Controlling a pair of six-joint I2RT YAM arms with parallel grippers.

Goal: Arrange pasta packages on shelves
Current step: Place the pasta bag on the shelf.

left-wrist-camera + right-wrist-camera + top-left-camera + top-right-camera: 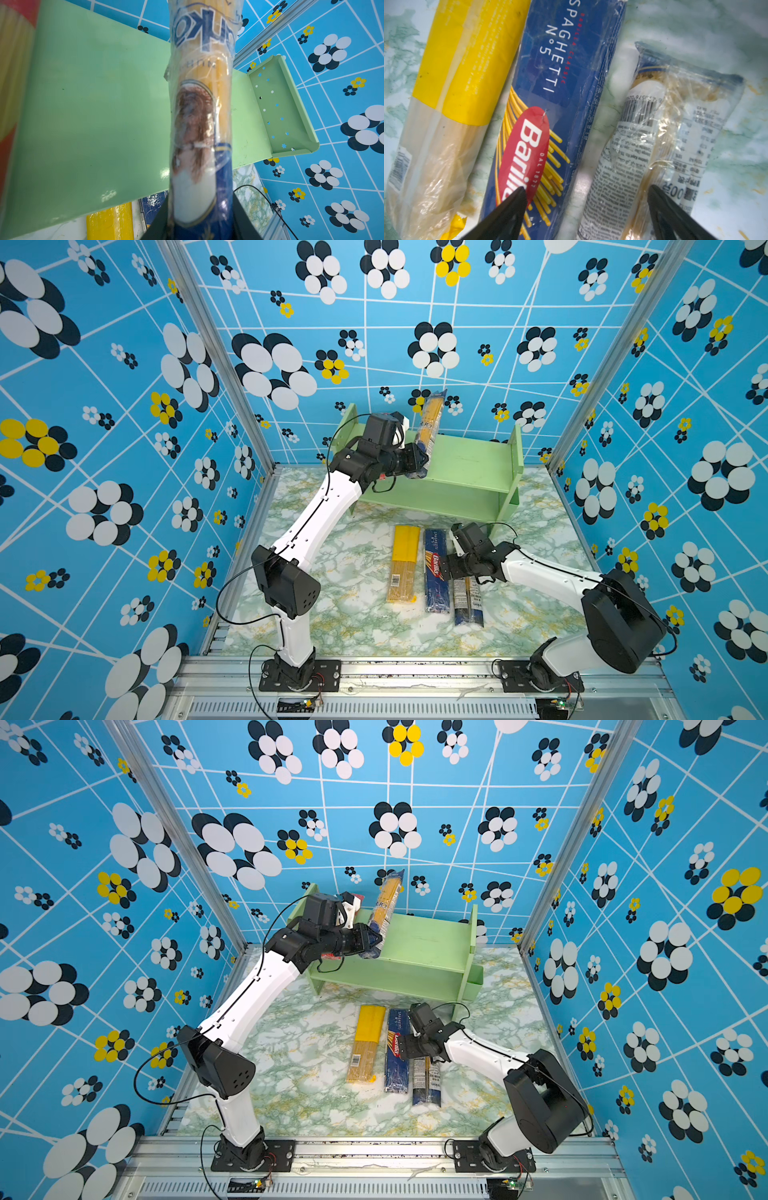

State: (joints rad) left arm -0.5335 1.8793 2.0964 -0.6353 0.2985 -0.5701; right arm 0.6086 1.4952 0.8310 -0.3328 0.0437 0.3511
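Marbled tabletop (353, 614), flowered blue walls (104, 406), aluminium rail (415, 670).

Left arm (316, 510) rose from base, elbow bent, forearm stretched toward rear, wrist rolled sideways. Left tool (419, 462) was raised, jaws clamped on clear navy-ended pack (430, 423). Right arm (540, 572) was folded low, forearm angled inward, wrist tipped down. Right tool (589, 207) pointed downward, jaws spread wide, gripping nothing.
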